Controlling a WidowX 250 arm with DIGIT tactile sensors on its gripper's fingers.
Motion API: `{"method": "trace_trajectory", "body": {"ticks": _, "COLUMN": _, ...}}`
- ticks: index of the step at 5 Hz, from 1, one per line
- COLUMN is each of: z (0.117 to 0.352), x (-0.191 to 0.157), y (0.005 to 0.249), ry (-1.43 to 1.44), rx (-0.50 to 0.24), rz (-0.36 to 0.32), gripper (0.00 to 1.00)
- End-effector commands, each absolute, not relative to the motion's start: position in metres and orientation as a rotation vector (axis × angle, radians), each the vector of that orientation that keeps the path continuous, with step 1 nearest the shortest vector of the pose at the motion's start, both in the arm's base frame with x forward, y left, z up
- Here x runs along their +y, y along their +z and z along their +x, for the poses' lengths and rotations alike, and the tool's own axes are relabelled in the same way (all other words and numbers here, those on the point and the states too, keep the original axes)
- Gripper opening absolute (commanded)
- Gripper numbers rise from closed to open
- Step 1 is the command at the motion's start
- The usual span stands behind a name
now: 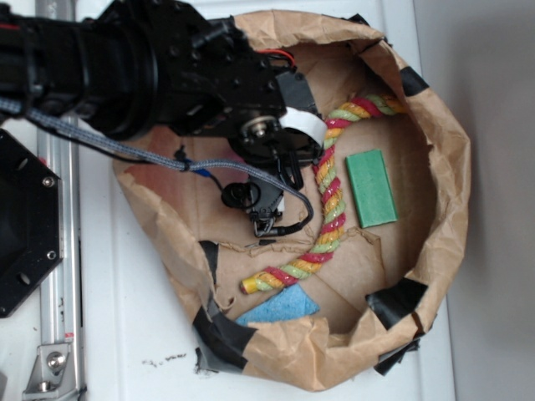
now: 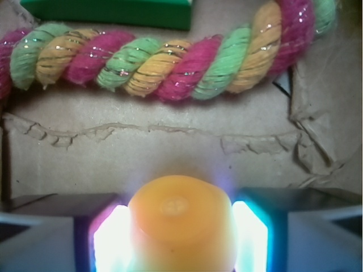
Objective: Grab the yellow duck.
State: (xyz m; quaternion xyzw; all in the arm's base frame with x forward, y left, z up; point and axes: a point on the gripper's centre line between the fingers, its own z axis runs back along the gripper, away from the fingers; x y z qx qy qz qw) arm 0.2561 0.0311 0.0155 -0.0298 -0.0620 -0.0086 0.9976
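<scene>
While the wrist view is filling its lower middle with the yellow duck [image 2: 180, 222], we are seeing it as a smooth orange-yellow rounded shape sitting between the two glowing fingers [image 2: 110, 241] of the pincer [image 2: 180, 241], which are pressing against its sides. So the pincer is standing narrow, closed onto the duck. No beak is showing from this angle.

Above the duck, the wrist camera is showing bare brown paper with a torn seam, then the twisted rope [image 2: 164, 59] of pink, green and yellow strands running across, and the lower edge of the green block [image 2: 108, 12] at the top.

From the exterior view we are not finding the duck at all: the black arm [image 1: 167, 71] and the pincer [image 1: 266, 224] are covering that spot. This view is giving us instead the whole setting, which the wrist camera is missing. A crumpled brown paper nest [image 1: 443, 159], patched with black tape [image 1: 399, 299], is lying on a white surface [image 1: 125, 334]. Inside it, the rope [image 1: 330, 196] is curving from the upper rim down toward the lower left, the green block [image 1: 371, 188] is lying just to its right, and a blue triangular piece [image 1: 280, 307] is resting near the rope's lower end. The pincer is hanging just left of the rope.
</scene>
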Motion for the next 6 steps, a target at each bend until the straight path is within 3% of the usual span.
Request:
{"method": "trace_trajectory", "body": {"ticks": 1, "z": 0.253, "x": 0.033, "y": 0.075, "ry": 0.011, "rx": -0.22, "rz": -0.039, "gripper": 0.0}}
{"method": "trace_trajectory", "body": {"ticks": 3, "z": 0.25, "x": 0.014, "y": 0.175, "ry": 0.178, "rx": -0.169, "rz": 0.018, "gripper": 0.0}}
{"method": "trace_trajectory", "body": {"ticks": 4, "z": 0.258, "x": 0.014, "y": 0.186, "ry": 0.213, "rx": -0.153, "rz": 0.077, "gripper": 0.0}}
{"method": "trace_trajectory", "body": {"ticks": 6, "z": 0.271, "x": 0.02, "y": 0.171, "ry": 0.18, "rx": -0.166, "rz": 0.042, "gripper": 0.0}}
